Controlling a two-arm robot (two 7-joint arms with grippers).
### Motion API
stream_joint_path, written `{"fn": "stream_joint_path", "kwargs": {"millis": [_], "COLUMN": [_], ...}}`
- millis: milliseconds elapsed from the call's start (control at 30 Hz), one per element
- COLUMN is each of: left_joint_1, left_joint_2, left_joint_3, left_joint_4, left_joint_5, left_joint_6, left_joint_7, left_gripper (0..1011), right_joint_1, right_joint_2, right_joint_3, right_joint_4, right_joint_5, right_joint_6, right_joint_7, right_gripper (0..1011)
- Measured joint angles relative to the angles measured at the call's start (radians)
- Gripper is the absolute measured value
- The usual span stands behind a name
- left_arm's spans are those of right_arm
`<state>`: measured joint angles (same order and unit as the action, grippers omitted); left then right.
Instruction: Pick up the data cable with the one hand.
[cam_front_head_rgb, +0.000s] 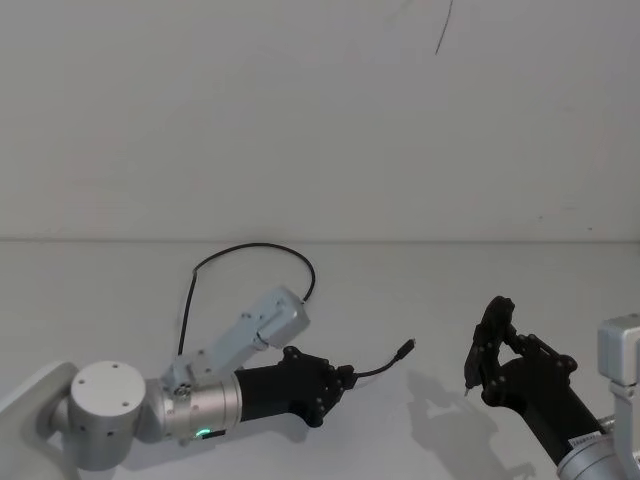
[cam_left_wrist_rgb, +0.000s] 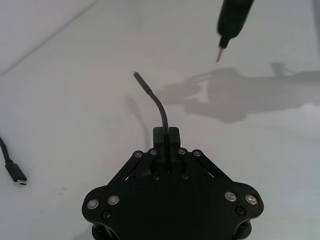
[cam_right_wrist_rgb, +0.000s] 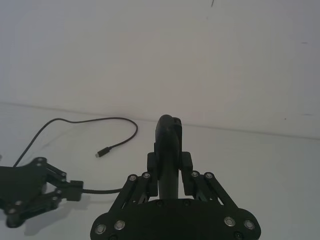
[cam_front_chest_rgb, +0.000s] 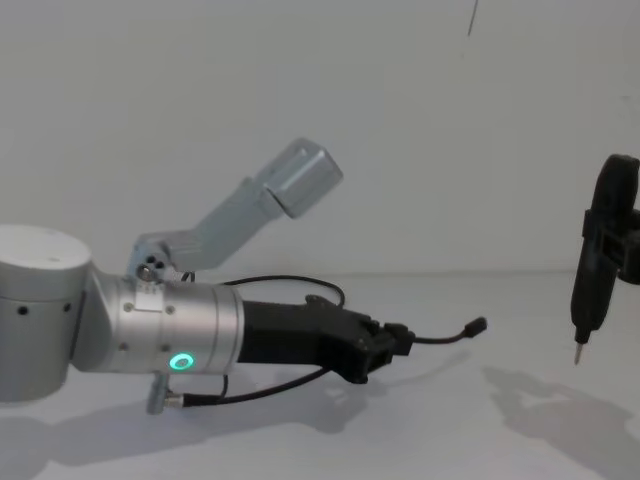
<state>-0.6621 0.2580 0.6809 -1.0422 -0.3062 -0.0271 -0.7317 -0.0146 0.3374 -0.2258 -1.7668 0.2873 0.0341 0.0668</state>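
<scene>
Grasp looks made; lift comes next, I'd judge. L pincer (cam_front_chest_rgb: 400, 340) is clenched on the data cable (cam_front_head_rgb: 255, 247) just short of one plug, which pokes fwd past the fingertips, clear of the table (cam_front_head_rgb: 450, 300). Rest of the cable loops round behind the arm and lies on the table. You want a slow straight raise w/ firm grip, so the slack trails w/o snagging. L arm reaches low, near level, fwd and rightward. R pincer (cam_front_head_rgb: 497, 345) hangs well apart at right, gripping a pen-like tool (cam_front_chest_rgb: 598, 262), tip down.
</scene>
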Motion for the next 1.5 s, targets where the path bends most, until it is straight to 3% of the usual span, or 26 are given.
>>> {"fn": "stream_joint_path", "kwargs": {"millis": [633, 1000, 1500], "left_joint_1": [0.143, 0.18, 0.194], "left_joint_2": [0.152, 0.191, 0.206], "left_joint_3": [-0.062, -0.071, -0.068], "left_joint_4": [-0.28, -0.344, -0.375], "left_joint_5": [-0.101, -0.13, -0.152], "left_joint_6": [0.071, 0.085, 0.082], "left_joint_7": [-0.022, -0.02, -0.033], "left_gripper": [43, 43, 42], "right_joint_1": [0.0, 0.0, 0.002], "right_joint_2": [0.0, 0.0, -0.003], "right_joint_3": [0.0, 0.0, -0.001], "right_joint_4": [0.0, 0.0, -0.002], "right_joint_5": [0.0, 0.0, -0.001], "right_joint_6": [0.0, 0.0, -0.008], "right_joint_7": [0.0, 0.0, 0.008], "right_gripper": [269, 269, 269]}}
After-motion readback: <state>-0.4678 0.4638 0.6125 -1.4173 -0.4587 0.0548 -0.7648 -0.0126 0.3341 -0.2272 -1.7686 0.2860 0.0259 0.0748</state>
